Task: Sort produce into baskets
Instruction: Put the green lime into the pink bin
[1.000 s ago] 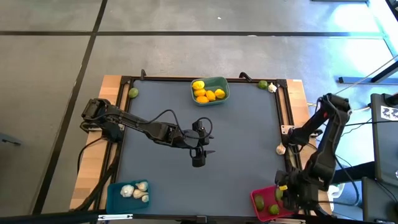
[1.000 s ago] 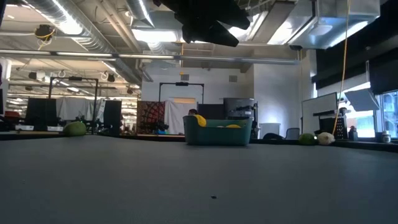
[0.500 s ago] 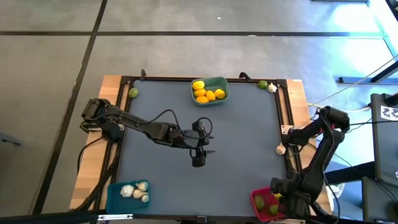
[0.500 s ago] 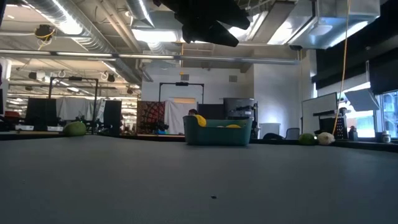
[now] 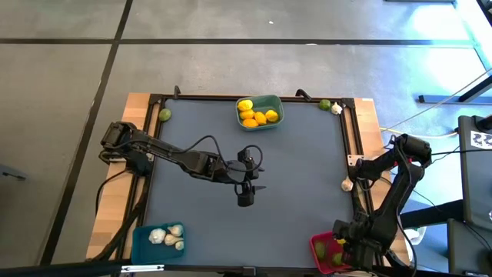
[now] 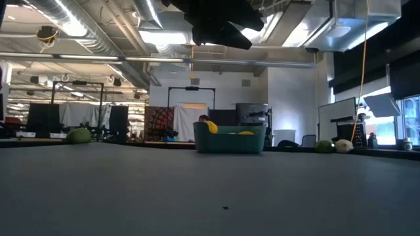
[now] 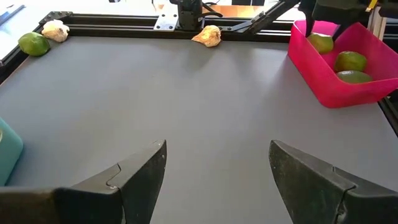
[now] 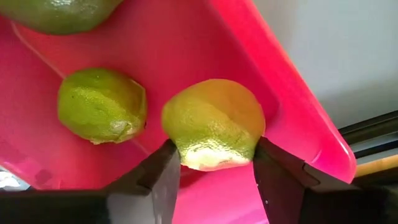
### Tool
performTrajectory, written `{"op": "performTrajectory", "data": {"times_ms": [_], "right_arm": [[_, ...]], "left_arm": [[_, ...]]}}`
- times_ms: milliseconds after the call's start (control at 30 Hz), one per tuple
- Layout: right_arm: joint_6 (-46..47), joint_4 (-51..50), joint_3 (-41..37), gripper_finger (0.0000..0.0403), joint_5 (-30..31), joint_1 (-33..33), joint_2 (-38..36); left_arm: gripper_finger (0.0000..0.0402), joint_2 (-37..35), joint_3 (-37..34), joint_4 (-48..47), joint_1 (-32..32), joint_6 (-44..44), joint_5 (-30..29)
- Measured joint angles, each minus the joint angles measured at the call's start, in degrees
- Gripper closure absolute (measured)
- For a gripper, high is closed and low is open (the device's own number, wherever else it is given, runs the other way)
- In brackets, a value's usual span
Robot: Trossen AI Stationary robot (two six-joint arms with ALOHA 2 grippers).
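Right pincer [image 8: 214, 171], lowered into pink basket [image 8: 186, 43], grips lime [image 8: 214, 121].

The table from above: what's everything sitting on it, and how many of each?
Green basket: one, far edge, holding about five lemons.
Blue basket: one, near left corner, holding four garlic bulbs.
Pink basket: one, near right corner, holding limes.
Loose limes: two, far left corner and far right corner.
Loose garlic: two, far right corner and right edge.
Left tool: open, empty, over the table's middle.
Right tool: gripping a lime over the pink basket.
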Motion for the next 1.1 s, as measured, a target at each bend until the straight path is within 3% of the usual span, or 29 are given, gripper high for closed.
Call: {"op": "performTrajectory", "data": {"times_ms": [300, 600, 767, 1100], "right_arm": [[-0.18, -0.02, 0.00, 0.0129, -3.22, -0.50, 0.00], [-5.43, -3.17, 3.81, 0.0120, -1.36, -2.47, -0.82], [-10.42, -11.73, 10.94, 0.0132, 5.65, -3.82, -1.05], [-19.30, -16.13, 15.78, 0.0144, 30.15, -5.35, -0.84]], "left_arm": [[0.0121, 0.00, 0.00, 0.00, 0.02, 0.20, -0.02], [0.0121, 0.00, 0.00, 0.00, 0.00, 0.20, 0.00], [0.0121, 0.00, -0.01, 0.00, 0.02, 0.22, -0.02], [0.0121, -0.48, -0.02, -1.74, 0.02, -2.23, -0.05]]}}
